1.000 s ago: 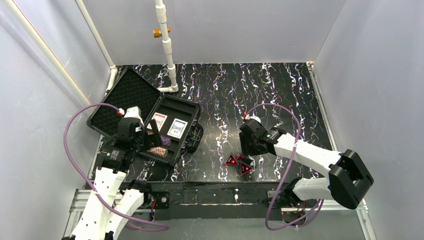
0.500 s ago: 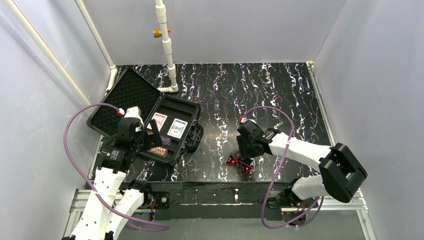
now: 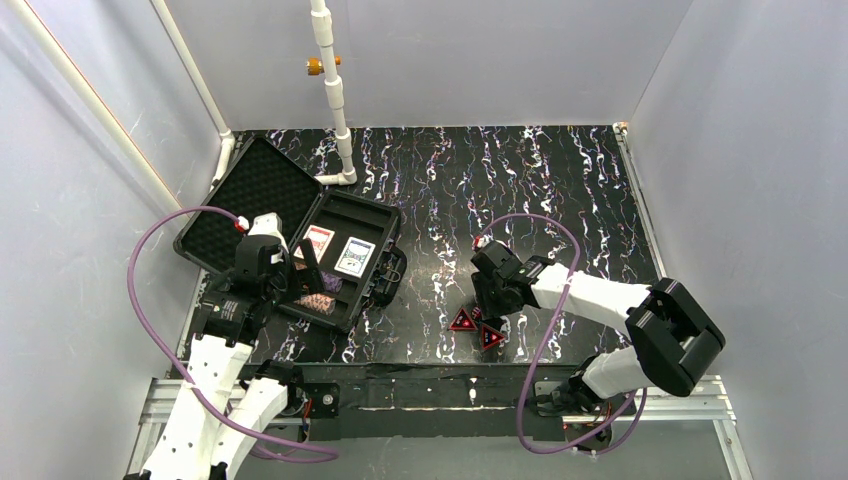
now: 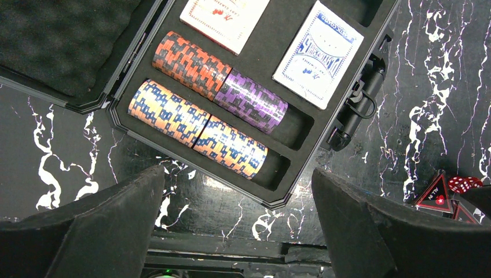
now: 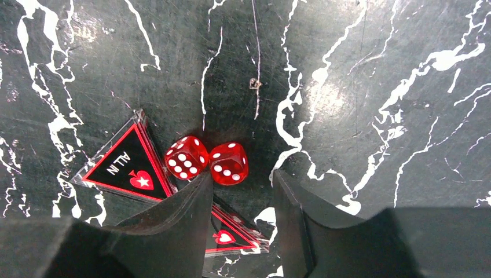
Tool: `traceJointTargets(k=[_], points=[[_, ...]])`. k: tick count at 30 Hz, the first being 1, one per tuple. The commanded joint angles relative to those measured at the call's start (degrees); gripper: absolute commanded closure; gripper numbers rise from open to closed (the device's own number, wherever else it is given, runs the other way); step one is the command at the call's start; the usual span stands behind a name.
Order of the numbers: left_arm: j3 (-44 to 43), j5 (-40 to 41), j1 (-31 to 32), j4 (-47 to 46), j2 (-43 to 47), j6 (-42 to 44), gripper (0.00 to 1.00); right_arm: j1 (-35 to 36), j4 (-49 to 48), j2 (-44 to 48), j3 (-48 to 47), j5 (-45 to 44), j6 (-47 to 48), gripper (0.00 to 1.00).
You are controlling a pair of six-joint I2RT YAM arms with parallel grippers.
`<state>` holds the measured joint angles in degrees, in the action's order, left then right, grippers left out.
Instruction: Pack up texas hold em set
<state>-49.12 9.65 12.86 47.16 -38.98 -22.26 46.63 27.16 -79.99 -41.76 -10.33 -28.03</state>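
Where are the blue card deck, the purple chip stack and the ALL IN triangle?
blue card deck (image 4: 318,55): left wrist view, centre of face.
purple chip stack (image 4: 250,101): left wrist view, middle of side.
ALL IN triangle (image 5: 128,168): right wrist view, black centre.

You swung the right arm's black elbow (image 3: 673,335) leftward, in toward the two red dice (image 5: 228,164), and it finished nearer them than it began. You carried the wrist and the right gripper (image 5: 240,194) a little to the left as well, so the fingertips ended just beside the dice, with the right-hand die at the mouth of the gap. You drew the jaws in somewhat, though they finished apart with nothing between them. The purple cable (image 3: 530,216) loop shifted leftward with the wrist, toward the dice
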Motion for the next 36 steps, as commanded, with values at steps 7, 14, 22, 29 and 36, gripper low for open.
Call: traceJointTargets(k=[7,14,22,29,36], points=[[0.6,0.0,-0.2,0.3,0.3,0.9,0.02,0.2,-2.9,-1.3,-0.9,-0.1,1.5,0.50],[0.7,0.0,-0.2,0.3,0.3,0.9,0.02,0.2,-3.5,-2.6,-1.8,-0.3,2.8,0.53],[0.7,-0.1,-0.2,0.2,0.1,0.9,0.02,0.3,-4.0,-2.5,-1.5,0.0,3.1,0.57],[0.7,-0.2,-0.2,0.2,0.2,1.0,0.02,0.3,-4.3,-2.1,-1.2,0.1,3.2,0.56],[0.7,-0.2,-0.2,0.2,0.1,1.0,0.02,0.3,-4.4,-2.1,-1.3,0.4,3.5,0.68]])
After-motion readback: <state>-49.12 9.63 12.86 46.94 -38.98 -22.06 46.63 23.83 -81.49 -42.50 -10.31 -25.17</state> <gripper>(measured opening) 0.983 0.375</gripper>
